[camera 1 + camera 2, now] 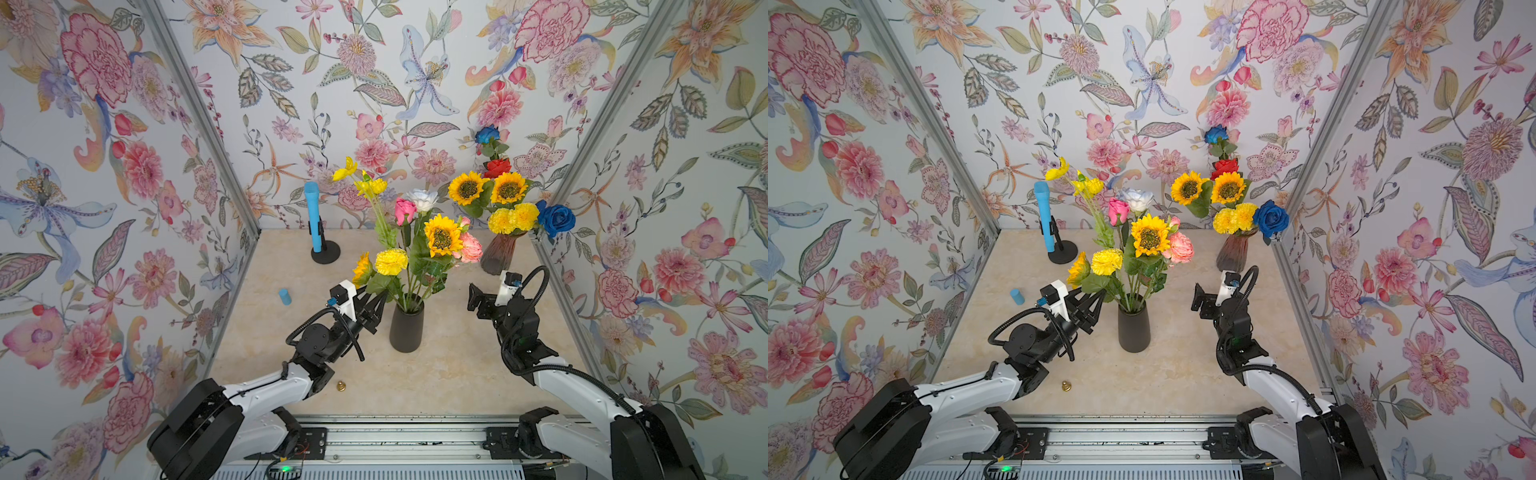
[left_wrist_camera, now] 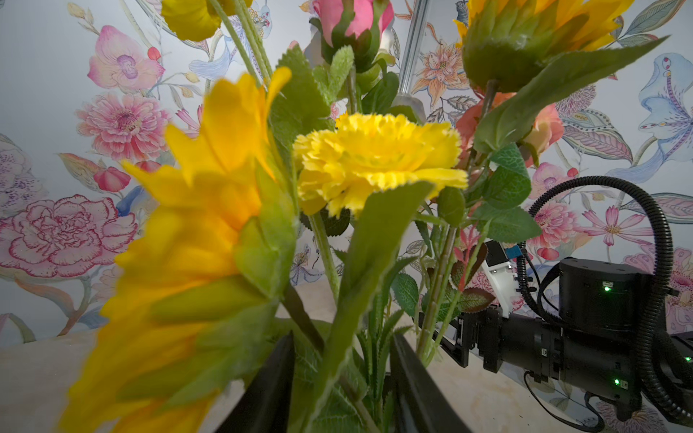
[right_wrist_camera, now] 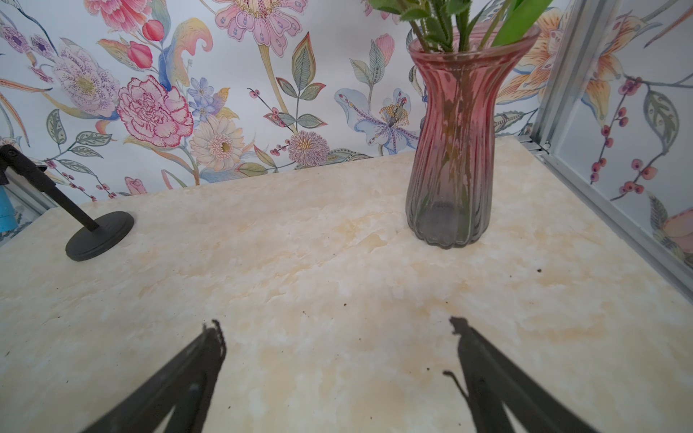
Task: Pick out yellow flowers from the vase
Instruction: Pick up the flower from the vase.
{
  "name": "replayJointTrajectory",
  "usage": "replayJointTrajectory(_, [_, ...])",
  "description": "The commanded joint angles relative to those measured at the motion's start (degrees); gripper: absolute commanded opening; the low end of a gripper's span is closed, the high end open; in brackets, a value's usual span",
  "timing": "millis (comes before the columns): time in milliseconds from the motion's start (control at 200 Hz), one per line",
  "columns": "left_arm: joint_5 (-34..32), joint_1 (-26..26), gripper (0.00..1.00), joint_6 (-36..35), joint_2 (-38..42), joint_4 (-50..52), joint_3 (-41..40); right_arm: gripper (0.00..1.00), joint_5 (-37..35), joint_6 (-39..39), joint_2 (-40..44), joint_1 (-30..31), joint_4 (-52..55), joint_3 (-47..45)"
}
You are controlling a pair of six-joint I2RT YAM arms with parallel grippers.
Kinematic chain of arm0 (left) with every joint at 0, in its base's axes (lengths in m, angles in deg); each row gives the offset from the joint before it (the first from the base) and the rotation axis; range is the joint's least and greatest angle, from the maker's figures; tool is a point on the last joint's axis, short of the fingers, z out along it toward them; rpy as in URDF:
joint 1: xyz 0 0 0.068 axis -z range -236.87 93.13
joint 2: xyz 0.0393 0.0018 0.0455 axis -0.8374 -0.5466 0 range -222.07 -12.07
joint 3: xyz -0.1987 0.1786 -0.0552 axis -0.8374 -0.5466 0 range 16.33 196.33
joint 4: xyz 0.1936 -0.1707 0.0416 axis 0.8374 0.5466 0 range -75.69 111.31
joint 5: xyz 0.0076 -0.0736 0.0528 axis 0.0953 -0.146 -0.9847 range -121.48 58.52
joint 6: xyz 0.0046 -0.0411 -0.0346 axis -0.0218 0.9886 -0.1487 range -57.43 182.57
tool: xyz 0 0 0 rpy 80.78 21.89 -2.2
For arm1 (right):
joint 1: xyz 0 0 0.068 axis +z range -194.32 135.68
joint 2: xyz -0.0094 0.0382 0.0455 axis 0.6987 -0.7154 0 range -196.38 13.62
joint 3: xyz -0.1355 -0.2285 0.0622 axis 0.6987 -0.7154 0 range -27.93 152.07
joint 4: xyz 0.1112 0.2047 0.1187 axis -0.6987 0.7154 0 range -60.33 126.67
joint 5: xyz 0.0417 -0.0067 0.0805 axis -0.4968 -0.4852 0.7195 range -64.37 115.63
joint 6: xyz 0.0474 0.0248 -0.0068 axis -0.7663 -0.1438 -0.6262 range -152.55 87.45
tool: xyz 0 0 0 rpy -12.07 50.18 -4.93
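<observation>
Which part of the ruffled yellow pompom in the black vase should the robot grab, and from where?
Probably the bare green stem just under the pompom head, above the black vase. Come from the left tool's side: the head leans that way, and other stems crowd the far side.

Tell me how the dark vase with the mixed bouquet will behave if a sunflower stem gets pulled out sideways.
Probably tippy: the dark vase is narrow, and its bouquet rises well above it, heads spreading past the rim. It stands loose on the table, so a sideways tug could slide or tilt it. The crowded stems may snag.
</observation>
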Motion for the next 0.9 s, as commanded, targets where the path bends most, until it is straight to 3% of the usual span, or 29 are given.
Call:
replayJointTrajectory(0, [0.3, 0.8, 0.43, 1.0, -1.4, -1.6, 2.2, 1.0, -1.2, 0.8, 0.8, 0.3, -1.0, 1.0])
replayJointTrajectory(190, [0.0, 0.9, 0.42, 0.4, -3.9, -2.0, 4.0, 1.0, -1.2, 0.8, 0.7, 0.4, -1.4, 1.0])
replayJointTrajectory(565, [-0.3, 0.9, 0.04, -1.4, -2.7, -1.1, 4.5, 1.0, -1.3, 0.7, -0.2, 0.5, -1.7, 1.0])
replayJointTrajectory(896, [0.2, 0.9, 0.0, -4.7, 1.5, 6.5, 8.0, 1.0, -1.5, 0.9, 0.4, 0.6, -1.6, 0.9])
